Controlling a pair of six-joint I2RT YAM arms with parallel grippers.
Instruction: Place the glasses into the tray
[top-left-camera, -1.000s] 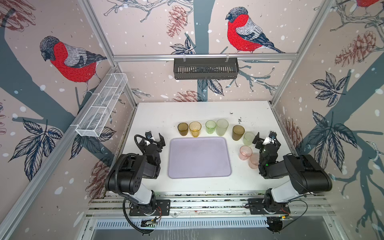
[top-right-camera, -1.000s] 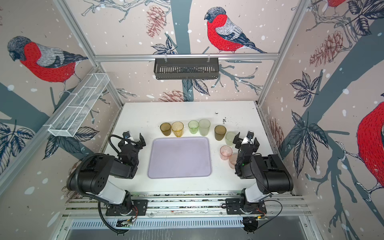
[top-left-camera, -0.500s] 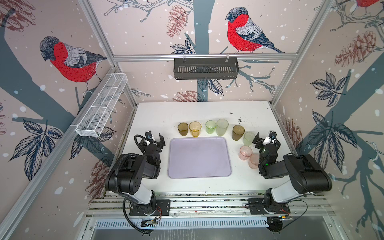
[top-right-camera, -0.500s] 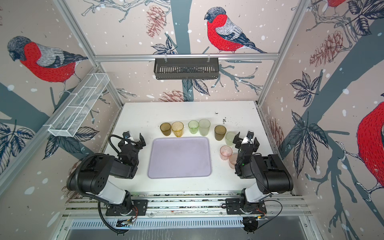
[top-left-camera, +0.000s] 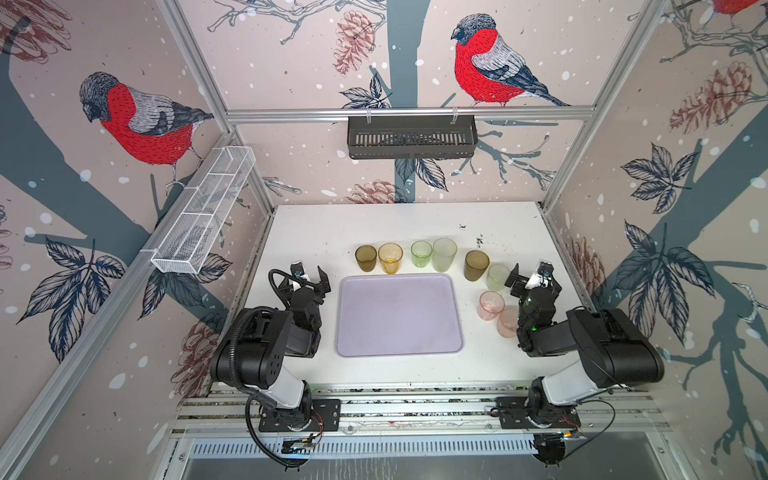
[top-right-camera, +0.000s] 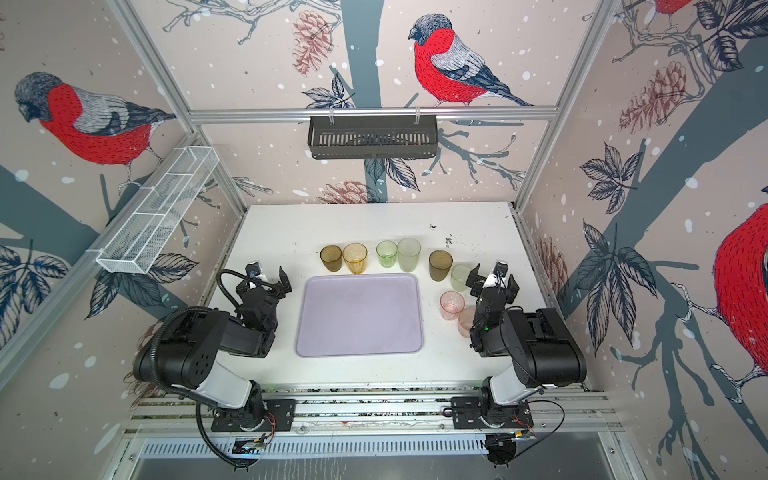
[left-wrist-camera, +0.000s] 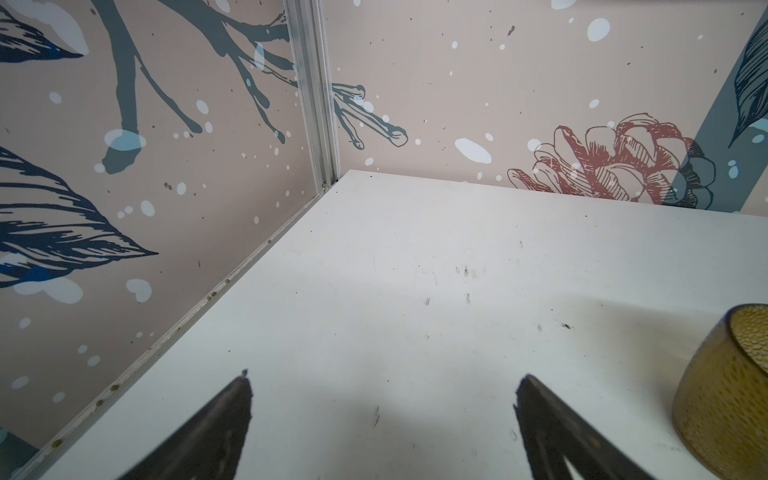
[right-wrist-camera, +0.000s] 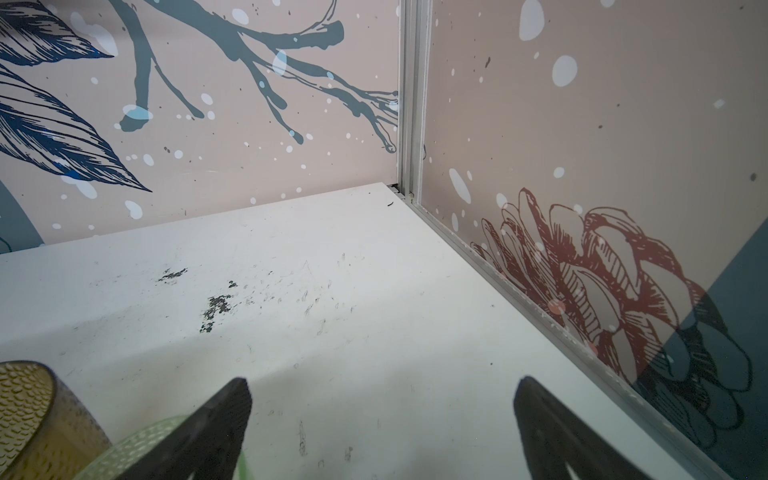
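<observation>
- A pale lilac tray (top-left-camera: 399, 316) lies flat on the white table (top-left-camera: 374, 220) between the two arms, its floor showing from rim to rim in both top views.
- All eight glasses stand upright on the table, outside the tray. Along the tray's far edge, from the left, are a short brown glass (top-left-camera: 366, 257), an amber glass (top-left-camera: 390, 257), a small green glass (top-left-camera: 421, 253) and a tall pale green glass (top-left-camera: 444, 254).
- Off the tray's far right corner stands a taller brown glass (top-left-camera: 476, 265), with a third green glass (top-left-camera: 498, 276) just beside it.
- Along the tray's right side stands a pink glass (top-left-camera: 491, 305). A second pink glass (top-left-camera: 508, 322) is close by it and partly hidden by the right arm.
- The left tool (top-left-camera: 309, 272) is poised over the table just left of the tray, its jaws spread wide with only tabletop between them. In the left wrist view the short brown glass (left-wrist-camera: 731, 395) stands off to one side of the fingers.
- The right tool (top-left-camera: 530, 272) is likewise spread wide over the table, gripping no glass. The third green glass (right-wrist-camera: 137, 449) sits just outside one finger, beside the taller brown glass (right-wrist-camera: 25, 407).
- A black slotted basket (top-left-camera: 411, 137) hangs from the rail on the back wall. A white mesh basket (top-left-camera: 203, 212), divided into compartments, hangs along the left wall. What either holds cannot be told.
</observation>
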